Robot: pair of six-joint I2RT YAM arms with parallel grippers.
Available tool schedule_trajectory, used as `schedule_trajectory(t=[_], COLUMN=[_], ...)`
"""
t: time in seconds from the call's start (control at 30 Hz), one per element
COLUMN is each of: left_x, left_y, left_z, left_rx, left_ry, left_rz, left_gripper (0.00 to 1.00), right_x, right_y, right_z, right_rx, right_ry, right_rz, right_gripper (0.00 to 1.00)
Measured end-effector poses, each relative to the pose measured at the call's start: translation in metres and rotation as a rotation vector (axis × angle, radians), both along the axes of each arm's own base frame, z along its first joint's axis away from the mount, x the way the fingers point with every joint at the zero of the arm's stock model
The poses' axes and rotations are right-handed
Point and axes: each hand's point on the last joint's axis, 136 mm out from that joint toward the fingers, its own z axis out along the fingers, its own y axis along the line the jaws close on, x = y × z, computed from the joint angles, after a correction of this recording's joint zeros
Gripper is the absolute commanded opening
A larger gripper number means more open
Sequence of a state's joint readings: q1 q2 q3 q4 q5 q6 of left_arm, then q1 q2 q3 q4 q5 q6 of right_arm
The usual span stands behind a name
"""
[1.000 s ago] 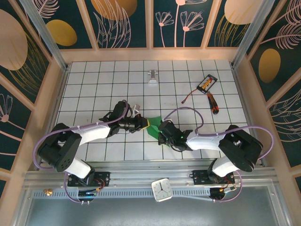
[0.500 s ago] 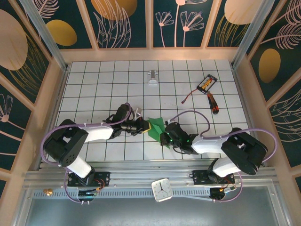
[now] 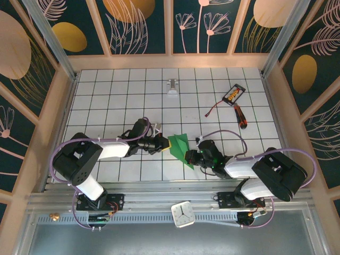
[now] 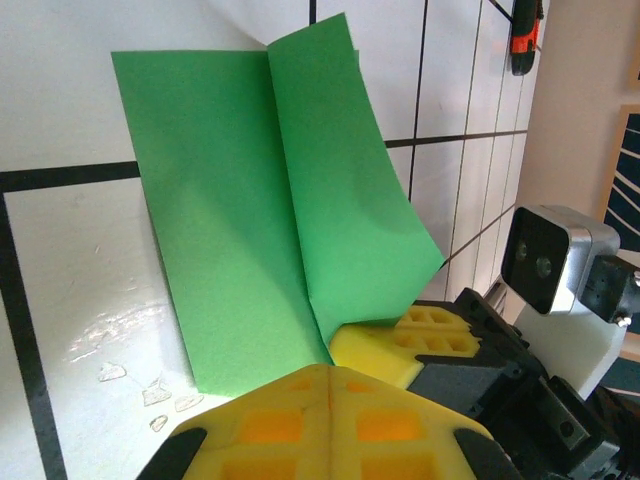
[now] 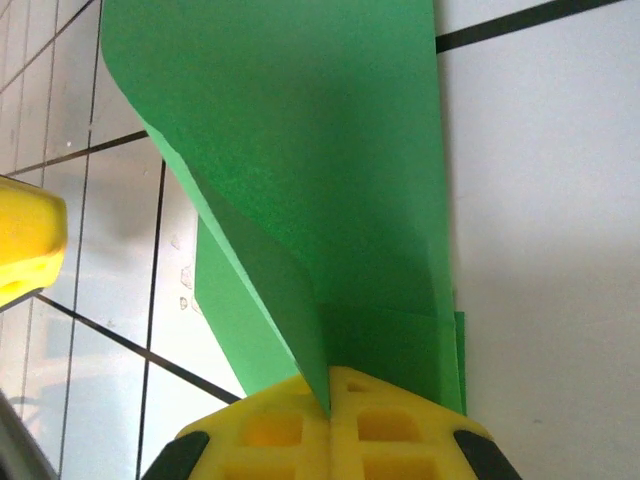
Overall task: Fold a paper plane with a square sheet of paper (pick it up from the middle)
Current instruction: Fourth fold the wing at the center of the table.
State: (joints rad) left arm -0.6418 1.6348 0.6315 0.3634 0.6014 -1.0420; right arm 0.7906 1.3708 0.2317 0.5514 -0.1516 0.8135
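Green paper sheet (image 3: 179, 146) lies on the white gridded desk (image 3: 133, 95) between the two arms, toward the near side. It is partly folded: one layer lies flat on the tiles, and a second flap stands up off it along a soft, unpressed bend. The right end effector (image 5: 330, 395) has its yellow pads clamped on one end of the sheet, where the flap and the lower layer meet. The left end effector (image 4: 325, 388) has its pads pressed together, with their tips at the sheet's edge. I cannot tell whether they bite on the paper or merely touch it.

The main risk, as I judge it, is the fold going askew. The flap is curved rather than creased, and its edges do not line up with the layer below. Pressing it down as it stands would set a crooked line and spoil the plane's symmetry.

The paper is also thin and held over a small area. A pull by either arm away from the other could tear it or drag it out of the pads, and the flap would spring open.

Nothing pins the middle of the flat layer, so a sideways push could slide the whole sheet over the smooth desk instead of bending it.

Finally, the two end effectors sit just beside each other, and a careless move could knock one into the other.
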Motion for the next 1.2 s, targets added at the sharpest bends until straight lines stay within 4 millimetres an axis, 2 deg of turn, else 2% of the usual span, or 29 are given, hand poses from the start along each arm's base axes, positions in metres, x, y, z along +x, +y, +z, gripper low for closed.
schedule_trajectory(t=[0.17, 0.47, 1.2], left_x=[0.001, 0.009, 0.007], left_y=[-0.003, -0.017, -0.017], left_z=[-0.001, 0.009, 0.005], left_rx=[0.003, -0.012, 0.009], left_ry=[0.002, -0.036, -0.033], left_rz=[-0.005, -0.032, -0.046], left_gripper=[0.05, 0.03, 0.03], right_x=[0.000, 0.001, 0.000], right_y=[-0.002, -0.003, -0.006], right_z=[0.002, 0.004, 0.000], right_rx=[0.060, 0.142, 0.261], right_ry=[0.029, 0.091, 0.166], right_rz=[-0.010, -0.015, -0.039], right_gripper=[0.00, 0.00, 0.00])
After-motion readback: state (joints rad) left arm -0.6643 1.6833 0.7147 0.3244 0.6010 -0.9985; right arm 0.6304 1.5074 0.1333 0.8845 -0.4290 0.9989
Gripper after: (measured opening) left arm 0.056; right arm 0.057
